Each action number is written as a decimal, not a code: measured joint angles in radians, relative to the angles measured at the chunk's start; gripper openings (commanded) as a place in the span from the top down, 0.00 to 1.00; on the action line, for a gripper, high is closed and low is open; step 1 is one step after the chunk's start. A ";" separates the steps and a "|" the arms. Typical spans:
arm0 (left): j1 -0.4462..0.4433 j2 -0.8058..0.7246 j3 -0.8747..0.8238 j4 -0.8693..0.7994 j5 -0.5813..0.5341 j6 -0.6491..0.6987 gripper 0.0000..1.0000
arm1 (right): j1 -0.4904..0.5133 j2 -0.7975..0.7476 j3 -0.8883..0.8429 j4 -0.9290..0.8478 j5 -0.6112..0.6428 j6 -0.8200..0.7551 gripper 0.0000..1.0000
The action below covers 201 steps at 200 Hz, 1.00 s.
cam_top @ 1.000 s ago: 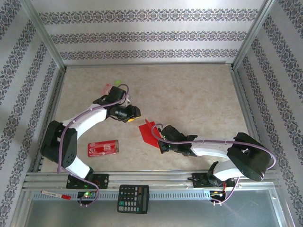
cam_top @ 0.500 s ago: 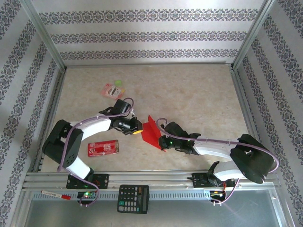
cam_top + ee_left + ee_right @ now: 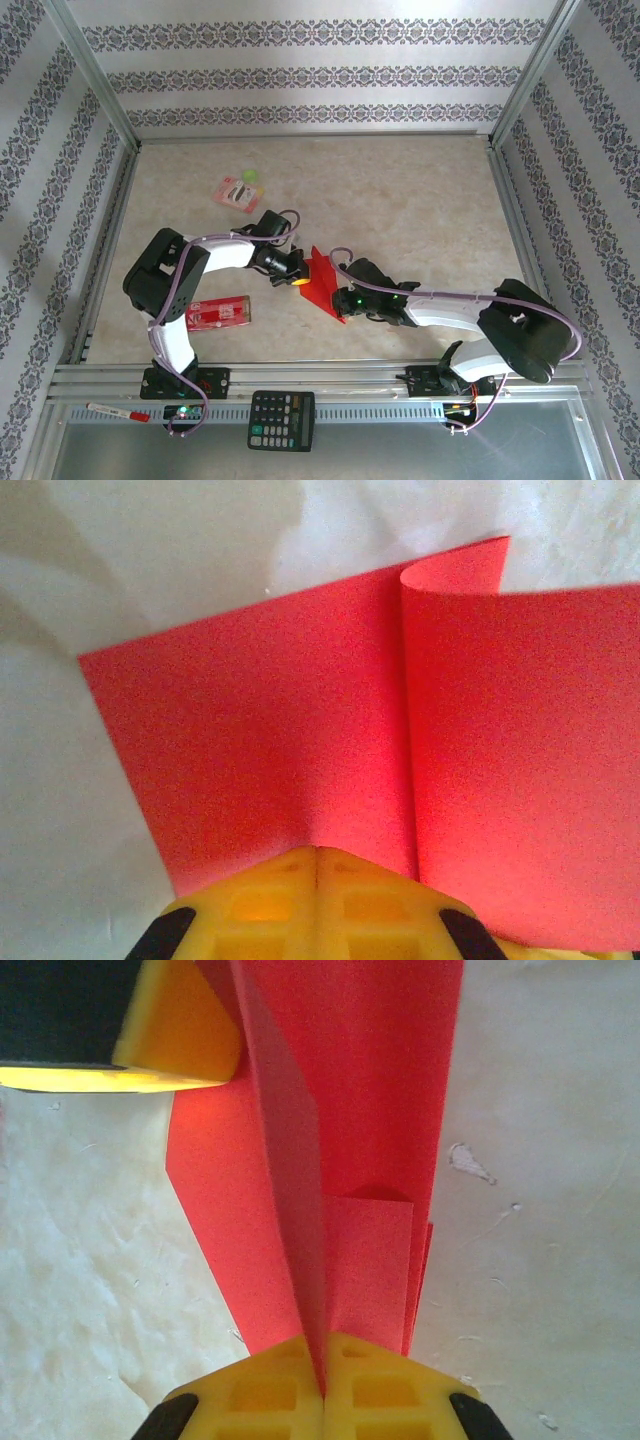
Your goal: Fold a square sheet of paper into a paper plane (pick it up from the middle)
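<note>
Sheet (image 3: 322,285) between left hand (image 3: 318,865), right hand (image 3: 323,1358)

I'm running a lab-style robot cell: aluminium frame (image 3: 320,378), patterned wallpaper panels (image 3: 310,75) from nine to three o'clock, marbled tabletop (image 3: 400,200).

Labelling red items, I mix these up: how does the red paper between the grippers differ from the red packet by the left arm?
The sheet of paper is plain; the packet carries white print. The paper is bent and creased; the packet lies flat on the table. The left gripper and right gripper pinch the paper; nothing touches the packet. Both are red.
</note>
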 measured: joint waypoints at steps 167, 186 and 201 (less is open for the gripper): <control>0.001 0.047 0.097 -0.067 -0.021 0.096 0.87 | -0.051 0.076 0.027 0.048 -0.072 0.040 0.93; 0.001 0.041 0.101 -0.082 -0.035 0.107 0.82 | -0.058 0.091 0.027 0.064 -0.085 0.045 0.93; 0.001 0.019 0.101 -0.107 -0.051 0.118 0.81 | -0.064 0.104 0.027 0.076 -0.097 0.052 0.93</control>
